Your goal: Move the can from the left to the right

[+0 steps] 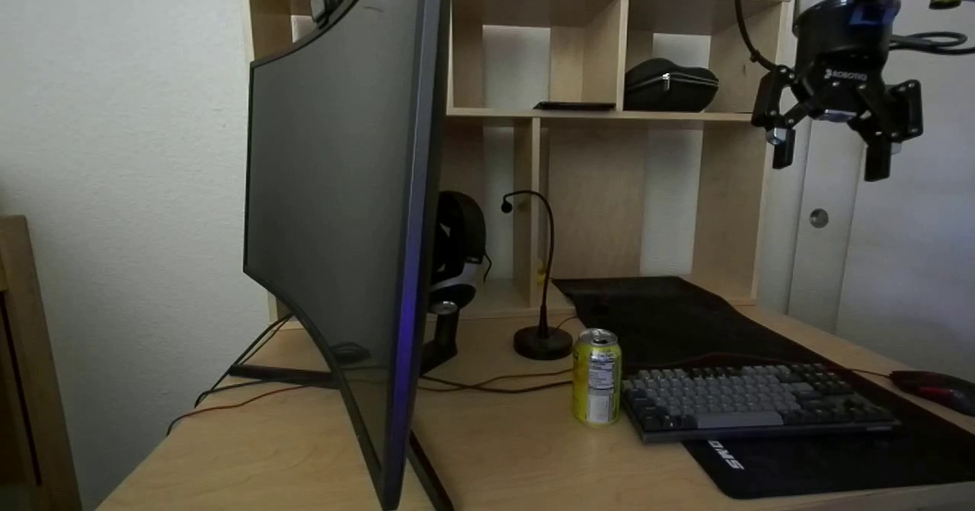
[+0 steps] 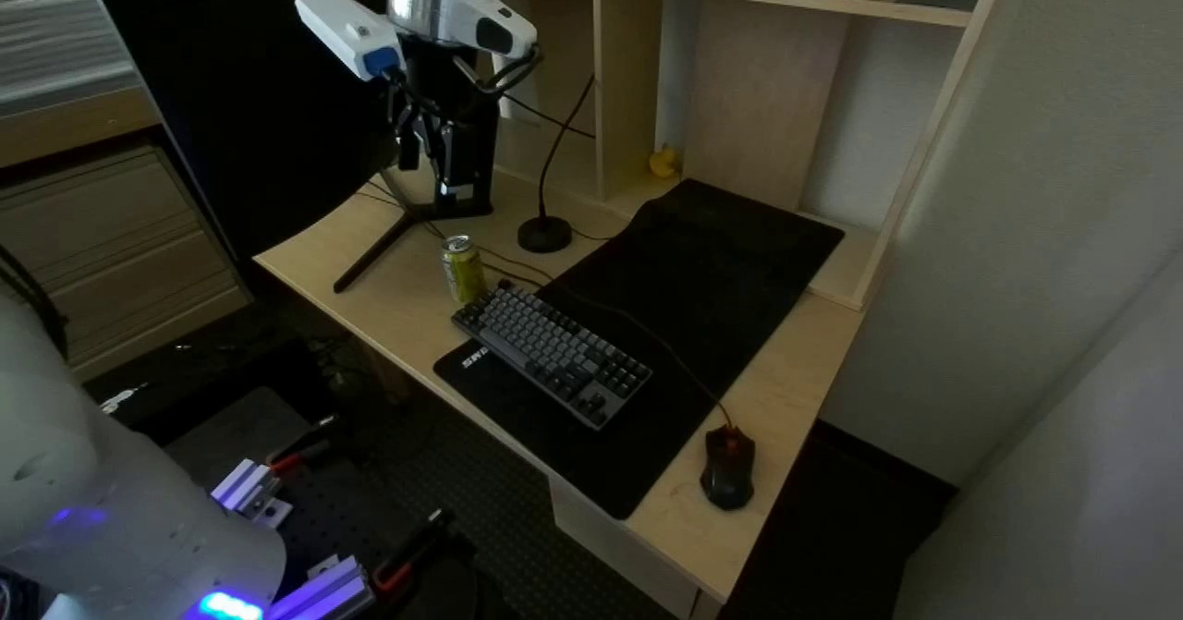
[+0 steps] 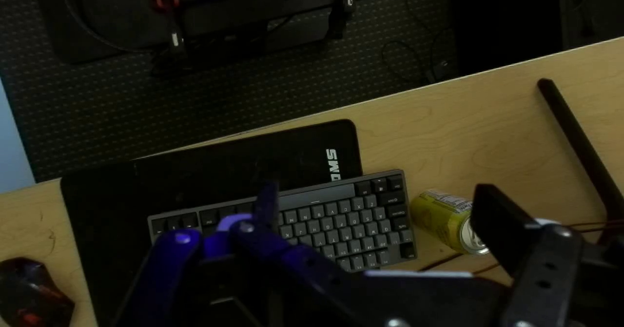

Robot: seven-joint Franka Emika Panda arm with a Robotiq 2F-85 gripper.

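Gripper hangs above the desk, fingers spread well apart. Below it, toward one finger in the wrist view, the can stands upright just beside the keyboard; whether they touch I can't quite tell. Farther out, bare desk runs from can to monitor foot; the edge gives onto floor. Only the exterior views show shelves.

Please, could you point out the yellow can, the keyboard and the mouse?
Can point(image 1: 597, 378): in an exterior view, middle of its printed side.
Keyboard point(image 2: 554, 353): in an exterior view, keys near its middle.
Mouse point(image 2: 728, 472): in an exterior view, its dark upper shell.
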